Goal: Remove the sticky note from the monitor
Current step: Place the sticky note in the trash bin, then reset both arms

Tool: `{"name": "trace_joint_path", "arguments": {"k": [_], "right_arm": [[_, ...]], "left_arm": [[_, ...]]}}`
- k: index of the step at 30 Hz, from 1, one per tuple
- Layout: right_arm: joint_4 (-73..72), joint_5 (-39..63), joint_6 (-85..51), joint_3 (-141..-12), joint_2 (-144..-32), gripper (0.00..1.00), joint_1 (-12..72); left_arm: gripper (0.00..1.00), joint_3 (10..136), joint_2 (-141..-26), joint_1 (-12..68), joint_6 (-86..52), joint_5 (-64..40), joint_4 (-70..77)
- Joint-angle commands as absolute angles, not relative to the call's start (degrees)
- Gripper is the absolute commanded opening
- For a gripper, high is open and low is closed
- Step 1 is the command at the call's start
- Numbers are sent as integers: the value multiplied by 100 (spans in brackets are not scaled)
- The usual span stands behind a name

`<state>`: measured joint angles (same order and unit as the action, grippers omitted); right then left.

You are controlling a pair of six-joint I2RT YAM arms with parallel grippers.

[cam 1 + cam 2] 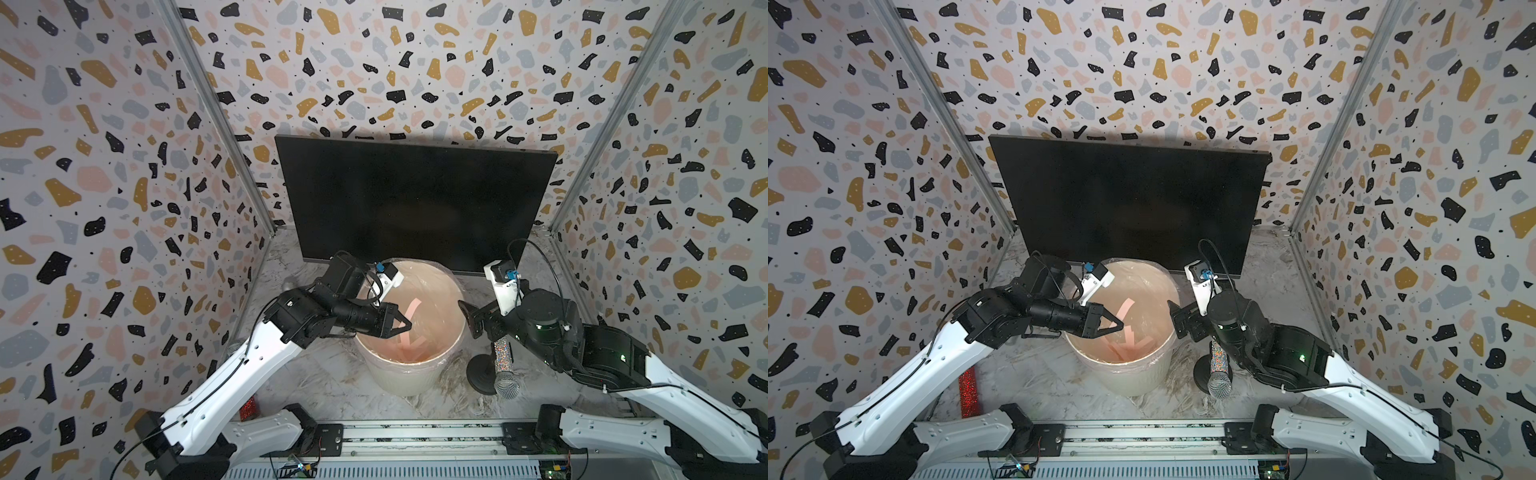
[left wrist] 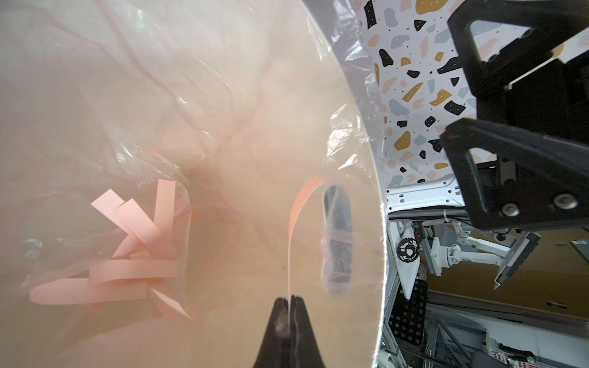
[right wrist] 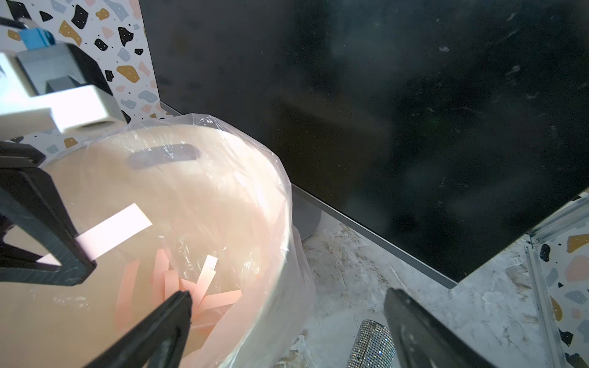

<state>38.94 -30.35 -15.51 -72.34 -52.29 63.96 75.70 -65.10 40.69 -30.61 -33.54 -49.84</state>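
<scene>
The monitor (image 1: 415, 199) (image 1: 1129, 195) stands dark at the back, and its screen shows no note on it. My left gripper (image 1: 409, 327) (image 1: 1121, 326) hovers over the mouth of the white bin (image 1: 399, 378), shut on a pink sticky note (image 1: 413, 309) (image 1: 1124, 309). In the left wrist view the sticky note (image 2: 298, 210) appears edge-on, rising from the closed tips of the left gripper (image 2: 290, 298). The right wrist view shows the sticky note (image 3: 113, 231) as a pale strip. My right gripper (image 1: 469, 320) (image 3: 288, 298) stands open beside the bin's right rim, holding nothing.
The bin (image 1: 1133, 378) (image 3: 283, 223) has a clear bag liner and several pink strips (image 2: 134, 255) at its bottom. A glittery microphone (image 1: 505, 374) (image 1: 1219, 374) on a black stand sits under the right arm. A red glitter object (image 1: 968, 392) lies at front left.
</scene>
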Motion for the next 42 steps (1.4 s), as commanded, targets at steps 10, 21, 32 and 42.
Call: {"name": "trace_joint_path", "arguments": {"k": [10, 21, 32, 42], "right_arm": [[3821, -3246, -1557, -7122, -5024, 100, 6381], [3583, -3748, -1180, -6781, -4779, 100, 6367], [3516, -4379, -495, -6712, -4454, 100, 6276], [3492, -5348, 381, -6552, -4159, 100, 5345]], "left_arm": [[51, 7770, -6653, 4104, -2815, -3154, -5134], [80, 7994, -6663, 4104, -2697, -3196, -4324], [100, 8754, -6784, 3777, -2488, -2736, -3830], [99, 8411, -5951, 2619, -2108, -1223, -3411]]}}
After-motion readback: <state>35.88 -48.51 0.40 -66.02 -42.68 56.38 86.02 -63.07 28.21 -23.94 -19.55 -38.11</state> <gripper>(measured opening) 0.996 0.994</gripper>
